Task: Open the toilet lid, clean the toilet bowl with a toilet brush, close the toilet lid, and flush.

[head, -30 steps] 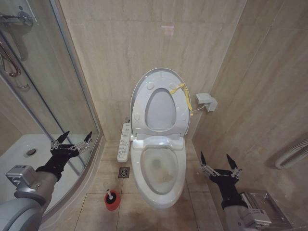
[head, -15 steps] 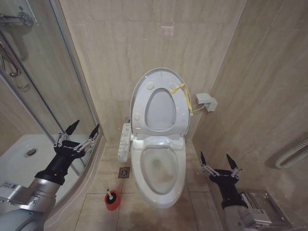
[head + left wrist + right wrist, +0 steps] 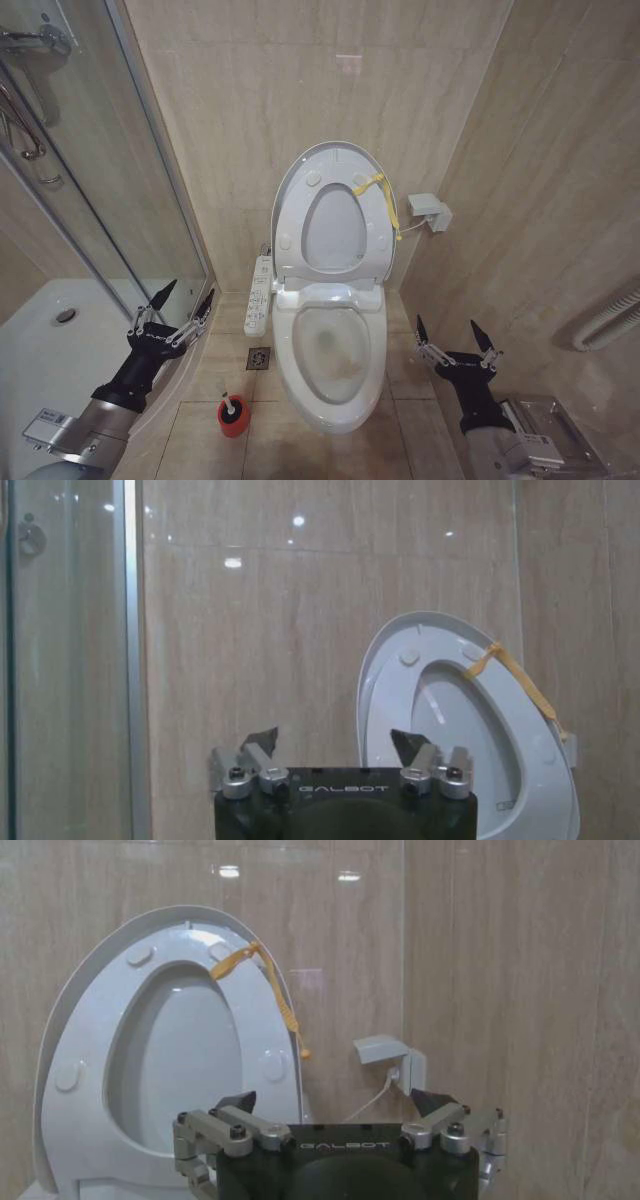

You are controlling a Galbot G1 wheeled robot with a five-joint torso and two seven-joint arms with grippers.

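2 claws spread wide, both empty: left claw point(image 3: 172, 308) beside shower glass point(image 3: 90, 180), above toilet brush point(image 3: 229, 404) in red holder point(image 3: 233, 419); right claw point(image 3: 458, 338) parked. Toilet lid point(image 3: 335, 160) upright against wall, exposing toilet bowl point(image 3: 332, 350) for brushing.

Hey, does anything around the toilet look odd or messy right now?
Yes: a yellow cord is tied to the raised toilet lid and hangs down its side, and the toilet bowl has yellowish-brown staining inside.
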